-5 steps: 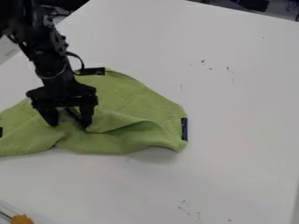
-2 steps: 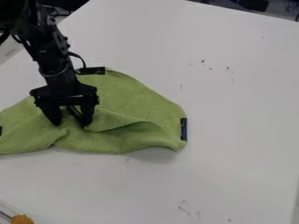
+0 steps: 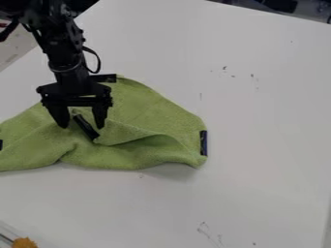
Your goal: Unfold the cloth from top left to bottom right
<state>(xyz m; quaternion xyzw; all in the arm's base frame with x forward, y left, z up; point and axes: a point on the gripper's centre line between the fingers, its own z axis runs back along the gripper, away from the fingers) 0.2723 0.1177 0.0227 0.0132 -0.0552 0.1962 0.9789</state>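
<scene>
While the gripper [image 3: 82,124] stands over the left of the frame, its fingers spread and holding nothing, the green cloth [image 3: 145,109] lies rumpled beneath, mid-left. Best to pinch only the top layer by the dark tab [image 3: 85,127] – then draw it low and slowly toward the lower right – lest everything slide.

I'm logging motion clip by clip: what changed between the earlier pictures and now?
The open end effector moved toward the picture's top and slightly right; no grasp or release shows. The rumpled green cloth and its middle black strip stayed practically unchanged.
</scene>
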